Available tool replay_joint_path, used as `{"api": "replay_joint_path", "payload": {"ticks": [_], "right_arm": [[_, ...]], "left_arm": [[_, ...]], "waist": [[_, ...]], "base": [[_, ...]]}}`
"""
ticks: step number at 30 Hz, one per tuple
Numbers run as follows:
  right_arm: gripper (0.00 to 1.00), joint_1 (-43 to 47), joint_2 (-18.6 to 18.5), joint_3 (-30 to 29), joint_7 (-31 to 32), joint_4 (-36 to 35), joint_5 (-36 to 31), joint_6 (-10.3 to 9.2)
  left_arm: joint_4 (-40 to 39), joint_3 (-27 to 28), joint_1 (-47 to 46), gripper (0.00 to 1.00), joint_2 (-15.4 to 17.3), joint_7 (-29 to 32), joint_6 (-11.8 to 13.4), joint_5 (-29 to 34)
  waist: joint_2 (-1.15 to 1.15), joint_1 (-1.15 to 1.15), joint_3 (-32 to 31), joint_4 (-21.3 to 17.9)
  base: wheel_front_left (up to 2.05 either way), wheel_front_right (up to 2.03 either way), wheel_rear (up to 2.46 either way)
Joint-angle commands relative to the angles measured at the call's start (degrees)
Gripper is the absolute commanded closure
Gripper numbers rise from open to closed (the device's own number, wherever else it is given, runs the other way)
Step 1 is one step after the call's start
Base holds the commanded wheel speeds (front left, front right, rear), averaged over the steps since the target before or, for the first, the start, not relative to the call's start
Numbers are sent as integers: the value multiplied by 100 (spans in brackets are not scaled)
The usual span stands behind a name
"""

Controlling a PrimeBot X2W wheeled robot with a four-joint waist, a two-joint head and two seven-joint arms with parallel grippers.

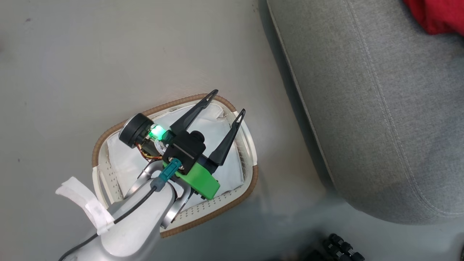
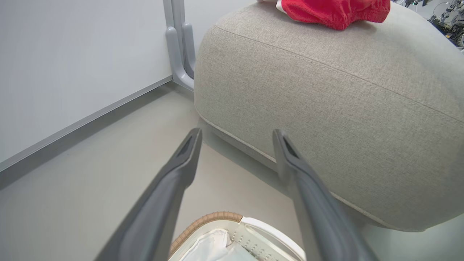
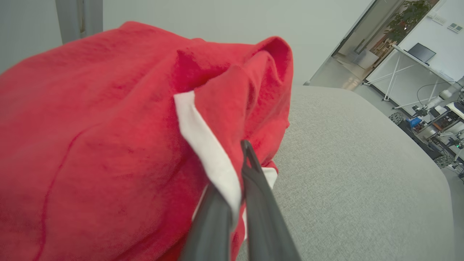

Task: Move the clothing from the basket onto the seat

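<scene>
The basket (image 1: pixel 95 156) stands on the floor left of the seat (image 1: pixel 380 119), and its white liner (image 1: pixel 123 159) lies bare inside. My left gripper (image 1: pixel 228 102) hovers over the basket's far end, open and holding nothing. In the left wrist view the open left gripper (image 2: pixel 236 132) points at the seat's side (image 2: pixel 326 108), the basket's rim (image 2: pixel 217 217) sits below it, and red clothing (image 2: pixel 333 12) lies on top of the seat. My right gripper (image 3: pixel 237 170) is shut on a red garment (image 3: pixel 108 127) at its white trim, above the seat (image 3: pixel 362 181). More red clothing (image 1: pixel 435 14) shows at the seat's far corner.
A white wall panel and a grey metal post (image 2: pixel 177 47) stand behind the seat. Dark wheeled hardware (image 1: pixel 340 246) sits on the floor near the bottom edge. Bare grey floor (image 1: pixel 108 54) spreads to the basket's left. A desk and other machines (image 3: pixel 417 54) are far off.
</scene>
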Motion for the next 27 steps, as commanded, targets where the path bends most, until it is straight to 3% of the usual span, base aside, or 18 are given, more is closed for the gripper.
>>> {"api": "replay_joint_path", "payload": {"ticks": [1,2,3,4,11,19,27], "right_arm": [[75,182,91,-18,-25,-139,-44,-8],[53,232,144,-17,-26,-235,-41,-8],[13,308,194,0,-27,-365,-42,-8],[0,378,239,22,-27,-451,-44,-9],[0,882,422,351,-28,-795,77,-8],[0,1035,365,955,-29,-911,299,-8],[0,1115,427,1518,-29,-1006,674,-8]], "left_arm": [[-23,6,57,0,61,9,22,-28],[-24,7,77,0,61,12,26,-45],[-25,3,104,0,62,10,29,-65],[-20,4,120,0,63,4,30,-83],[79,107,211,0,-23,-108,55,-252],[263,508,418,0,-199,-250,153,-544],[23,1585,964,0,-534,-253,188,-606]], "waist": [[0,-1,-72,-138],[0,-1,-96,-168],[0,-1,-129,-206],[0,-1,-163,-234],[0,-1,-527,-355],[0,-1,-1203,-269],[0,-1,-1973,198]], "base": [[0,0,0],[0,0,0],[0,0,0],[0,0,0],[0,0,0],[0,0,0],[0,0,0]]}}
